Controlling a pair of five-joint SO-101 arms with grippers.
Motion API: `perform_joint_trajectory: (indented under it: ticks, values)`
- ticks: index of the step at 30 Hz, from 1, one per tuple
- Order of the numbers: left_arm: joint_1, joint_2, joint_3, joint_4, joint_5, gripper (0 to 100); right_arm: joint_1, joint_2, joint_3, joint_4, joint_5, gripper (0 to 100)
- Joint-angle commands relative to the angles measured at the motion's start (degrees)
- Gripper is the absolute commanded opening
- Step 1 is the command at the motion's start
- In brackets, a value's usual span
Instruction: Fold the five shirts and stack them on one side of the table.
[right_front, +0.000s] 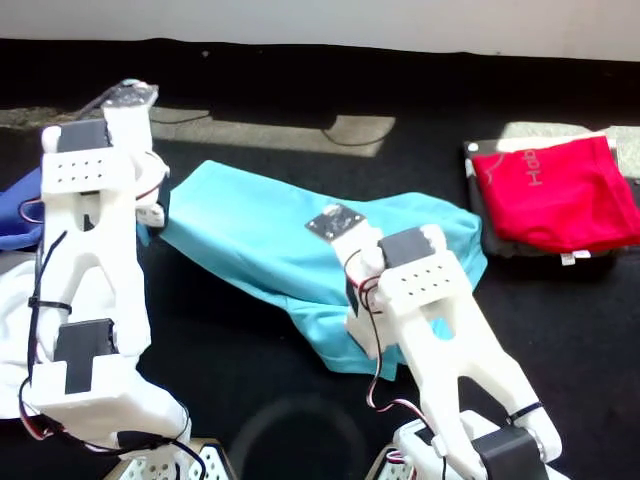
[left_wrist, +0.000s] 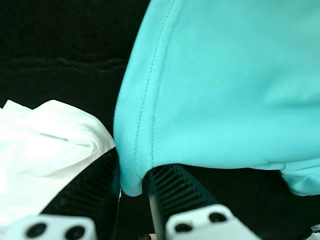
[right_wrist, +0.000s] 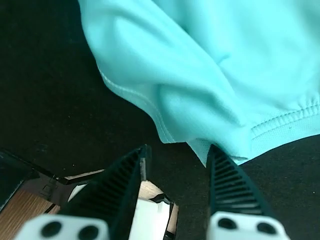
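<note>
A turquoise shirt (right_front: 300, 250) lies spread and rumpled across the middle of the black table. My left gripper (left_wrist: 132, 187) is shut on a corner of its hem (left_wrist: 131, 170), at the shirt's left end beside the left arm (right_front: 85, 200). My right gripper (right_wrist: 175, 172) is open just off the shirt's near edge (right_wrist: 200, 135), with nothing between its ribbed fingers (right_wrist: 122, 180). A folded red shirt (right_front: 555, 190) rests on a dark folded one (right_front: 545, 250) at the far right. A white shirt (left_wrist: 45, 150) lies crumpled by the left arm.
A blue shirt (right_front: 20, 210) peeks out at the far left edge behind the left arm. The right arm (right_front: 440, 330) stands over the turquoise shirt's near right part. Bare black cloth (right_front: 250, 400) lies between the two arm bases.
</note>
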Motion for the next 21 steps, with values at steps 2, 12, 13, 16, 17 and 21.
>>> perform_joint_trajectory:
  ticks: [2,12,13,16,17,21]
  values:
    - [-0.48,-0.13,-3.47,0.97,-0.35,1,-5.67,-2.42,5.58,-0.22,-0.09,18.0]
    - [-0.75,-0.13,-3.38,1.05,-0.35,1,-10.95,-1.71,15.25,-15.16,-0.62,18.0]
    - [-0.84,-0.13,-3.38,1.05,-0.35,1,-9.71,-1.71,15.16,-15.34,-0.62,18.2]
    - [-0.84,-0.13,-3.38,1.14,-0.35,1,-6.99,-1.71,15.16,-15.25,-0.35,18.3]
    - [-0.75,-0.13,-3.38,1.14,-0.35,1,-6.37,-1.71,15.25,-15.60,-0.35,18.3]
    - [-0.48,-0.13,-3.38,1.05,-0.35,1,-5.23,-1.63,15.87,-17.63,-0.18,18.4]
